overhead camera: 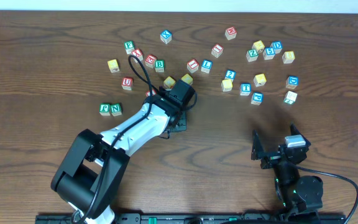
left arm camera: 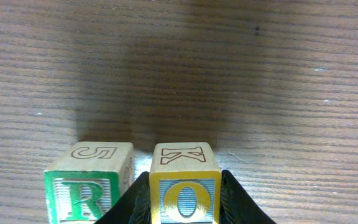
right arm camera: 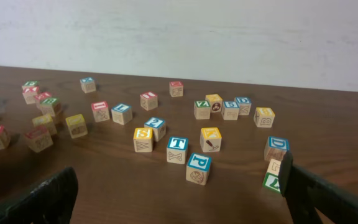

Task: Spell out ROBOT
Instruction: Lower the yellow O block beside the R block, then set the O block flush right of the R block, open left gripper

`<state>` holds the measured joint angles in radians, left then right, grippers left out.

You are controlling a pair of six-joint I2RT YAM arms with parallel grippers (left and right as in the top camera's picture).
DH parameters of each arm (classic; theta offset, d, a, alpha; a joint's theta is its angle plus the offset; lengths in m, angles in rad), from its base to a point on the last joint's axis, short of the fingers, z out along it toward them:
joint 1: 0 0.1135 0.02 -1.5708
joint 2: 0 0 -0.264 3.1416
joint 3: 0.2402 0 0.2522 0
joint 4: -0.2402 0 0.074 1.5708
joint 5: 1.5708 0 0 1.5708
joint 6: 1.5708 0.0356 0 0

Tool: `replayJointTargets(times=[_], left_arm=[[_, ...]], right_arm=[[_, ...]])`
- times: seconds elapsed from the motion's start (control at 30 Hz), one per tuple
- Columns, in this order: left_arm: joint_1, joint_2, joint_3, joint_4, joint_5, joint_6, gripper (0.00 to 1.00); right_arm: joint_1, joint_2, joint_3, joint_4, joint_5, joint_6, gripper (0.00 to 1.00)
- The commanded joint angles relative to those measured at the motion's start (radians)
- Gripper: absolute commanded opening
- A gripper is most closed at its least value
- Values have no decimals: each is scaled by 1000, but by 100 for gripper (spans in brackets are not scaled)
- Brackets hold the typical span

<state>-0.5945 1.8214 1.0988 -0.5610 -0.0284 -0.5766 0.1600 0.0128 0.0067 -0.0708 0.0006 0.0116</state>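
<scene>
As you stand in the task: second letter, with O being placed next to R.
Left gripper [left arm camera: 185,213]: closed to block width, its fingers [left arm camera: 126,202] hugging both sides of the O block [left arm camera: 185,180].
O block: apparently down on the table [left arm camera: 241,74], just beside the R block [left arm camera: 82,186], with a thin gap and the fronts level.
Right gripper [overhead camera: 275,144]: spread wide, holding nothing, parked apart from the scattered blocks.
Your next move: let go, back straight off without nudging O, then fetch what looks like the B block [overhead camera: 160,64].
</scene>
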Motion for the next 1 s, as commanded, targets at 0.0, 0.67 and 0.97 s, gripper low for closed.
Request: replayJointTargets(times=[0.0,0.67,0.97], left_arm=[[29,60,-69,-44,-69,-4,7],[29,60,-69,-40,-69,0,8],[29,60,-68,-40,-69,0,14]], right_arm=[[-9,-2,-1,-5,8,10,99],[-9,-2,-1,-5,8,10,99],[-9,-2,-2,-5,8,10,99]])
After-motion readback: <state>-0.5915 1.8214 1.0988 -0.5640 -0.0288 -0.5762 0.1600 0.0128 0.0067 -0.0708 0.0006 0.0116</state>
